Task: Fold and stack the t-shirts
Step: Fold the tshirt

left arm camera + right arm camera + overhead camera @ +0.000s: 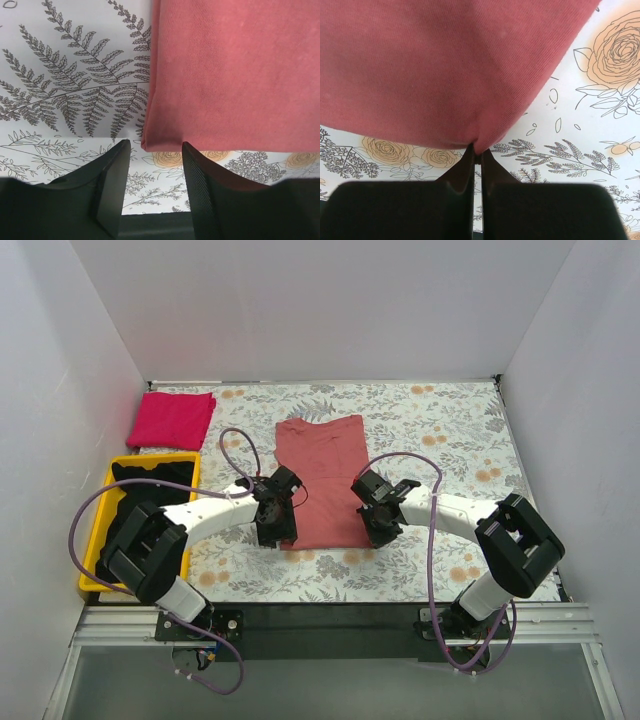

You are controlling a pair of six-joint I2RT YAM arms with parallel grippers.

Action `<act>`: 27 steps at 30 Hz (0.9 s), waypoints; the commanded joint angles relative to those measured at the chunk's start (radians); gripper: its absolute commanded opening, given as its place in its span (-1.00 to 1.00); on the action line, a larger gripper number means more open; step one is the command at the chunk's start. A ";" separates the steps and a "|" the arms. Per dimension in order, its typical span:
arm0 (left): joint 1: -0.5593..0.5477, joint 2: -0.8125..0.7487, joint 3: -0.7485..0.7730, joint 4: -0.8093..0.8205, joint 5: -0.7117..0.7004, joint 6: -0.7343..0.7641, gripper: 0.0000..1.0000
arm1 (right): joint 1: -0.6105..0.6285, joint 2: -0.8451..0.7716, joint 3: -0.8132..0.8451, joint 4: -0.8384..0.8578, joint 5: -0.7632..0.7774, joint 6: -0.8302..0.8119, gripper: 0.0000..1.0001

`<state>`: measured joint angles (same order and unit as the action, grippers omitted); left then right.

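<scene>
**Fingers.** The right fingers [490, 176] are pressed together and pinch the near-right corner of the salmon-red t-shirt [322, 480]. The cloth is drawn into a small peak at their tips. The left fingers [112, 190] are spread. The shirt's near-left corner lies just beyond and between their tips, and they grip nothing.

**Item in hand.** The salmon-red t-shirt lies flat at the middle of the table [440, 440]. It forms a long strip running near to far, with the sleeves apparently already turned in.

**Remainder.** A magenta t-shirt [172, 420] sits folded at the far left of the table. Black t-shirts [150, 485] lie loose in the yellow bin [160, 457] at the left.

**Progress, as judged.** One shirt is finished. The second has its lengthwise folds made, but its crosswise fold and its stacking on the magenta one are not yet done. The black shirts are unstarted. Well under half is complete.
</scene>
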<state>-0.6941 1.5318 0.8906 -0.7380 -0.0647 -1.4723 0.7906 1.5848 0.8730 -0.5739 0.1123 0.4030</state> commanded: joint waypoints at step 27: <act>-0.114 0.160 0.048 -0.153 0.039 0.021 -1.00 | 0.036 -0.003 -0.077 -0.056 -0.094 -0.007 -0.97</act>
<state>-0.7650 1.6859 1.0000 -0.8005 -0.0509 -1.4620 0.7944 1.5551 0.8654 -0.5629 0.1089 0.3882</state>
